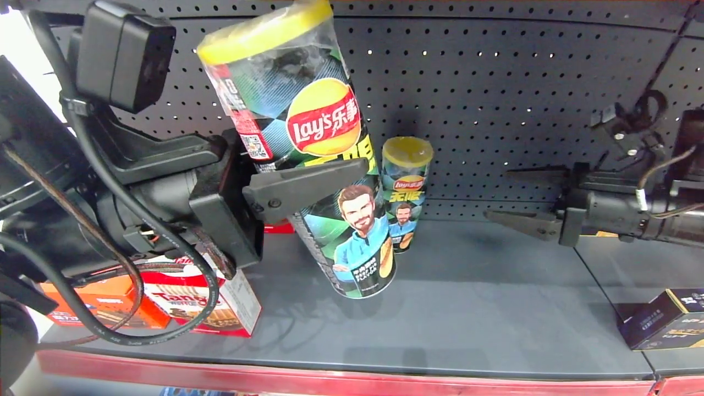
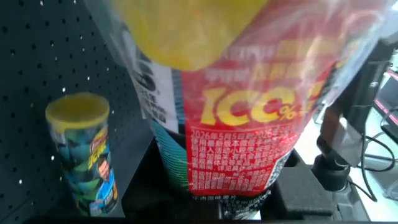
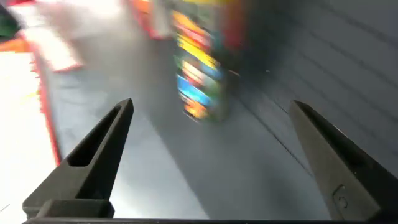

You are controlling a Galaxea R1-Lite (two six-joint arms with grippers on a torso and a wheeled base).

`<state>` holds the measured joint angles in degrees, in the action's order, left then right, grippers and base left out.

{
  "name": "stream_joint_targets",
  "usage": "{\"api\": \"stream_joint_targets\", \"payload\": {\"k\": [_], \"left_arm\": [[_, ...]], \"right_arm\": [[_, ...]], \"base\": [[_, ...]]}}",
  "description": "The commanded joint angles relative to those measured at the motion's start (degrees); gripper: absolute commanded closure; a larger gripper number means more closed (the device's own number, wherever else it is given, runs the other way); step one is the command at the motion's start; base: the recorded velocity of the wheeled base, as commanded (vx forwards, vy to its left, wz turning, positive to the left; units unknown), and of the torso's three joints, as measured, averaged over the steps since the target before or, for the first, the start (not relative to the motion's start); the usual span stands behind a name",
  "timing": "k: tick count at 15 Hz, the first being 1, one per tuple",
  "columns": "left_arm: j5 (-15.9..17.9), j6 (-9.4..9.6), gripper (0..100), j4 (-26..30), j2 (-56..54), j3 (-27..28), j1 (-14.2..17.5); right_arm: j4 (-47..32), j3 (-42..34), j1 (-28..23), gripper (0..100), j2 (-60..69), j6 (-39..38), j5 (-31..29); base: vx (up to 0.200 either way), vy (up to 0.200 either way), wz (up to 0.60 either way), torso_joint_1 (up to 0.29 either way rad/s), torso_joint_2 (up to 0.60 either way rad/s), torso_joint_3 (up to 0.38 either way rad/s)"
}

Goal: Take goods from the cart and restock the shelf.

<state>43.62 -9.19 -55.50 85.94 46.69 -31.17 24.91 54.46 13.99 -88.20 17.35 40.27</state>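
We take the small standing can (image 1: 406, 192) (image 2: 84, 155) at the back of the shelf (image 1: 467, 308) as our mark. It stands upright with a yellow lid, close to the pegboard wall (image 1: 495, 82).

The held chip can (image 1: 324, 165) (image 2: 242, 124) is just in front of the standing can and slightly to its left. It is tilted, with its yellow lid leaning away to the left. Its base is low over the shelf board, and we cannot tell whether it touches. The two cans are near each other but apart.

The left gripper (image 1: 330, 181) clamps the held chip can around its middle. One finger (image 1: 308, 187) lies across the can's front.

The right gripper (image 1: 498, 193) (image 3: 212, 104) hovers to the right of the standing can, well apart from it. Its jaws are spread wide with nothing between them. In the right wrist view, a blurred can shape shows between and beyond the fingers.

Far left of the standing can, at the shelf's front, a red-and-white wafer box (image 1: 192, 302) lies beside an orange box (image 1: 104, 308). Far to its right, a dark box (image 1: 665, 324) sits near the front edge.
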Motion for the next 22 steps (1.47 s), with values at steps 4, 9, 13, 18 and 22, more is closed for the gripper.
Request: {"api": "stream_joint_targets", "payload": {"k": [4, 9, 13, 18, 22], "left_arm": [[0.2, -3.64, 100, 0.0, 0.9, 3.6, 0.5], [0.5, -3.55, 100, -0.5, 1.8, 3.0, 1.8], [0.5, -3.38, 100, -0.9, 1.7, 2.0, 3.7], [0.5, -3.29, 100, -2.8, 1.7, -1.7, 4.1], [0.5, -3.29, 100, -2.9, 1.8, -2.0, 5.1]], "right_arm": [[1.8, 11.6, 1.6, 0, -15.8, 2.6, 14.1], [2.6, 18.6, 2.0, 0, -23.2, 2.9, 16.4], [3.0, 21.7, 3.2, 0, -27.2, 2.8, 17.1], [4.5, 25.8, 5.0, 0, -33.3, 2.5, 16.6], [5.8, 28.5, 6.1, 0, -37.7, 2.4, 15.3]], "base": [[0.000, 0.000, 0.00, 0.000, 0.00, 0.000], [0.000, 0.000, 0.00, 0.000, 0.00, 0.000], [0.000, 0.000, 0.00, 0.000, 0.00, 0.000], [0.000, 0.000, 0.00, 0.000, 0.00, 0.000], [0.000, 0.000, 0.00, 0.000, 0.00, 0.000]]}}
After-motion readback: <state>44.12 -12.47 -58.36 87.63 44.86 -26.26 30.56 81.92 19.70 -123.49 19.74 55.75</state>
